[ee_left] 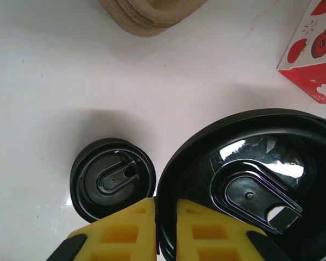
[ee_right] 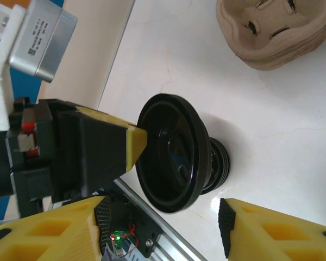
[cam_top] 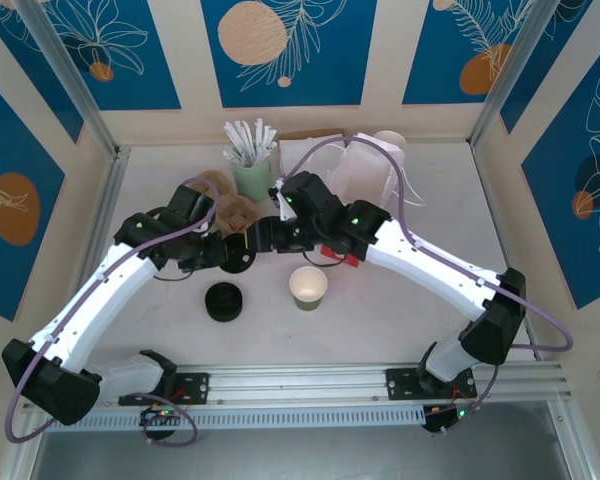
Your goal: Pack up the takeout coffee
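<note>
lid work is what's going on right now, far as i can judge. the left claw (ee_left: 165, 231) is pinching the rim of one black lid (ee_left: 250, 179) between its yellow fingers (ee_left: 122, 234) and holding it raised over the bench (ee_left: 54, 81), just beside the stack of spare lids (ee_left: 111, 179). the right claw (ee_right: 164, 217) is hanging with its jaws apart, gripping nothing, and facing that lid from close by. the coffee cup (cam_top: 308, 287) is standing upright near the front middle of the bench, just right of the lid stack, uncovered and apart from both claws.

so i'm reading this as the capping step, with the packing itself not started yet. the next move is probably calling for handing the lid over, with the right claw closing on it and the left claw letting go. that edge pinch is looking like it could let the lid tilt.

hard-to-see stuff: the red-and-white bag (ee_left: 312, 60) is getting cut off at the corner of the left wrist view and is mostly sitting under the right arm from above, so i can't tell if it's open. i can't tell if there's anything in the cup either.
</note>
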Controlling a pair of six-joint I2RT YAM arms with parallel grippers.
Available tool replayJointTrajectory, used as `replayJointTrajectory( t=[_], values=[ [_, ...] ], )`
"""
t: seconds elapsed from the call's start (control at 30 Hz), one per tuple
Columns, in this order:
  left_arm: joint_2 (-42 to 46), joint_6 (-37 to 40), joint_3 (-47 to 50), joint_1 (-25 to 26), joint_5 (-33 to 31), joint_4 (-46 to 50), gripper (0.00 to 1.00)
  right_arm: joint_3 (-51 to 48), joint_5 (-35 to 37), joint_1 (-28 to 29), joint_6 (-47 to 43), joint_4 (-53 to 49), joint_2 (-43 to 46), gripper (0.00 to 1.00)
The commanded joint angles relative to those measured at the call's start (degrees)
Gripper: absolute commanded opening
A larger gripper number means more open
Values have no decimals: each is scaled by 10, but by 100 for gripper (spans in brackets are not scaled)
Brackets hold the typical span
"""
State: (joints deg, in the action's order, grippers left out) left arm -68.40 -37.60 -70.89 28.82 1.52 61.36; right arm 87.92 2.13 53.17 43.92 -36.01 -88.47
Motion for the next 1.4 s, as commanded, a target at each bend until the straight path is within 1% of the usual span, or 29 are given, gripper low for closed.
replayJointTrajectory(
  t=[0.0, 0.2, 0.43, 0.57, 0.73, 0.8, 1.17, 1.23, 1.3, 1.37],
  values=[
    [4, -11, -15, 7, 16, 5, 13, 29, 1, 4, -18, -26, -20, 57],
    [4, -13, -18, 7, 21, 2, 13, 41, 14, 4, -24, -37, -39, 57],
    [0, -12, -25, 8, 25, 1, 13, 43, 6, 5, -24, -39, -57, 56],
    [-5, -11, -29, 7, 29, 0, 13, 43, 2, 5, -24, -36, -68, 53],
    [-10, -9, -33, 8, 33, -1, 13, 46, -1, 3, -27, -33, -76, 46],
    [-11, -9, -34, 8, 34, -3, 13, 46, -4, 3, -26, -31, -79, 43],
    [-12, -12, -29, 9, 39, -9, 13, 38, -8, -3, -18, -17, -82, 9],
    [-10, -12, -28, 9, 41, -12, 13, 38, -8, -4, -19, -17, -83, 5],
    [-7, -11, -28, 9, 45, -18, 15, 38, -8, -5, -19, -19, -82, 0],
    [-3, -7, -27, 10, 53, -27, 21, 38, -8, -9, -20, -21, -80, 0]
  ],
)
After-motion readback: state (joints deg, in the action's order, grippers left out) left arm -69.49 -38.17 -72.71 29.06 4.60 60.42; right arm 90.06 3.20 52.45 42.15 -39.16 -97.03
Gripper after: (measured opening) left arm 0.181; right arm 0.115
